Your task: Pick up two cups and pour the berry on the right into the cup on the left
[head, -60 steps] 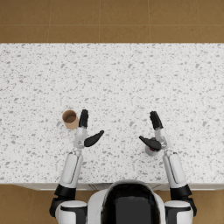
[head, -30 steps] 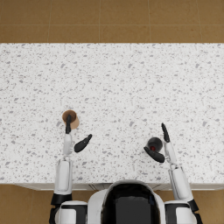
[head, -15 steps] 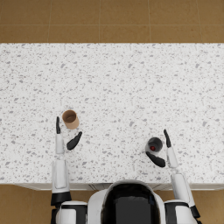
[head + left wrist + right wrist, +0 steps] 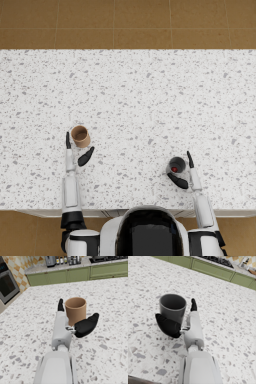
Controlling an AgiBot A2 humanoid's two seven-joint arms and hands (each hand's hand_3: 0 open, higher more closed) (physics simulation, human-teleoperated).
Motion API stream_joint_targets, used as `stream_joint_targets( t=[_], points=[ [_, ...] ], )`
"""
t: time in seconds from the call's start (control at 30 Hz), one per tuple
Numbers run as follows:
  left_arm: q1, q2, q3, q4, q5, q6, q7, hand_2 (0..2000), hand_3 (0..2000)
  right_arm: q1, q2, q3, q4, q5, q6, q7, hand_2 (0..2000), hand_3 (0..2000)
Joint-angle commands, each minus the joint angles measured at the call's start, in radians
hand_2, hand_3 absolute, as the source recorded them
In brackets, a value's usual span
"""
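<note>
A brown paper cup [image 4: 80,136] stands upright on the left of the speckled countertop [image 4: 130,95]. My left hand [image 4: 75,154] sits just in front of it, fingers [image 4: 60,304] along one side of the brown cup [image 4: 75,309] and thumb [image 4: 86,326] by the other, spread apart. A dark grey cup [image 4: 176,164] with a red berry [image 4: 174,169] inside stands on the right. My right hand [image 4: 184,174] flanks this grey cup [image 4: 173,307] the same way, thumb [image 4: 168,326] on one side and fingers [image 4: 193,304] on the other. Both cups rest on the table.
The counter's front edge [image 4: 125,211] runs just below both hands. Green cabinets [image 4: 75,274] and an oven [image 4: 7,284] stand far behind the counter in the left wrist view.
Both arms drew back toward the front edge. The left hand shifted from the brown cup's right to its near-left side. The right hand slid right, uncovering the grey cup. Neither cup moved.
</note>
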Motion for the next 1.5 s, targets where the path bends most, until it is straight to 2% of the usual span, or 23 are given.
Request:
stream_joint_targets(
  t=[0.03,0.17,0.27,0.6,0.83,1.03,1.07,1.1,1.17,1.33,1.43,1.5],
  points=[
    [0.049,0.006,0.011,0.053,0.000,0.000,0.000,0,0,0.021,-0.010,0.002,-0.043,0.000,0.005,0.001,0,0],
    [0.063,0.015,0.015,0.093,0.000,0.000,0.000,0,0,0.025,-0.021,0.017,-0.054,0.000,-0.001,-0.001,0,0],
    [0.128,0.025,0.012,0.179,0.000,0.000,0.000,0,0,0.032,-0.027,0.009,-0.058,0.000,-0.020,0.001,0,0],
    [0.267,0.050,0.001,0.407,0.000,0.003,-0.001,0,0,0.065,-0.056,0.050,-0.088,0.001,-0.050,-0.003,0,0],
    [0.277,0.056,-0.010,0.416,0.000,-0.003,-0.004,0,0,0.063,-0.067,0.049,-0.056,0.000,-0.042,-0.005,0,0],
    [0.265,0.061,0.004,0.407,0.000,0.000,-0.005,0,0,0.100,-0.092,0.073,-0.063,0.000,-0.038,-0.005,0,0],
    [0.263,0.061,0.002,0.397,0.000,0.001,-0.005,1361,327,0.082,-0.086,0.064,-0.045,0.000,-0.037,-0.005,1361,327],
    [0.254,0.061,0.012,0.375,0.000,0.001,-0.005,2000,653,0.081,-0.088,0.063,-0.045,0.000,0.009,-0.007,2000,653],
    [0.245,0.060,0.022,0.349,0.000,-0.014,-0.004,2000,1280,0.076,-0.090,0.056,-0.030,0.000,0.049,-0.008,2000,1280],
    [0.214,0.067,0.024,0.246,0.000,-0.023,-0.005,2000,1280,0.074,-0.100,0.045,0.005,0.001,0.025,0.000,2000,1280],
    [0.135,0.071,0.029,0.012,0.000,-0.024,-0.004,2000,1280,0.118,-0.119,0.010,0.071,0.000,0.016,0.001,2000,1280],
    [0.100,0.070,0.069,-0.089,0.000,-0.023,-0.004,2000,1280,0.155,-0.133,0.006,0.088,0.000,0.024,0.000,2000,1280]
  ],
)
